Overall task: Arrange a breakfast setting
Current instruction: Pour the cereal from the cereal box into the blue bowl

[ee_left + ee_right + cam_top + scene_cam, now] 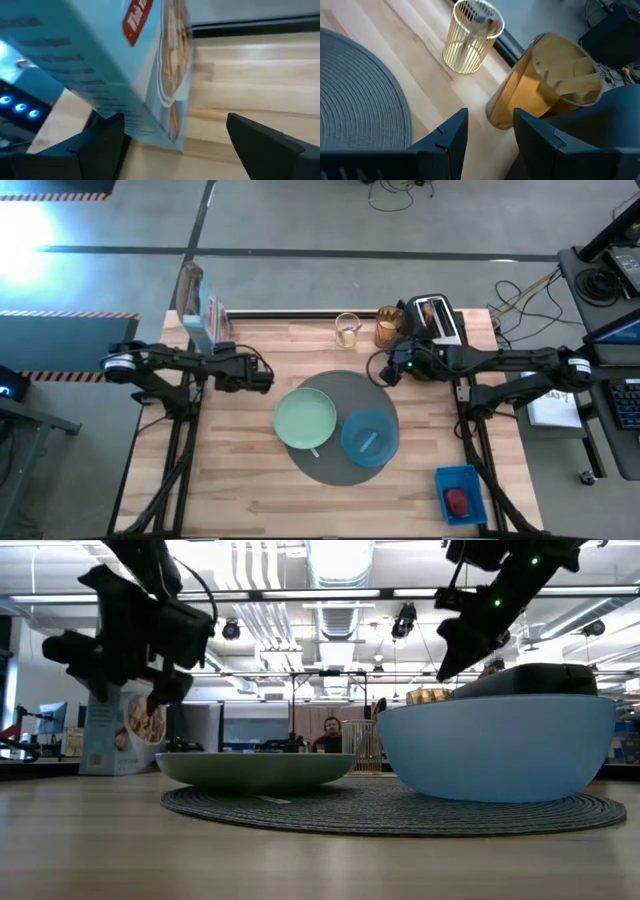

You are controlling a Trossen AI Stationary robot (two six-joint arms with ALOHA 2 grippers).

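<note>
High view: right claw (392, 363) half apart, empty, just under amber glass (387, 327), upper middle; left claw (268, 376) wide apart.

A: Where are we working?
B: We identify a robotics lab: pale butcher-block wooden table (250, 480) on a grey concrete floor (320, 220) with hazard-striped tape (60, 195).
A: Further indicators?
B: We note exposed ceiling ducts (340, 560), loose cables (520, 295), and a seated person (331, 735) behind.
</note>
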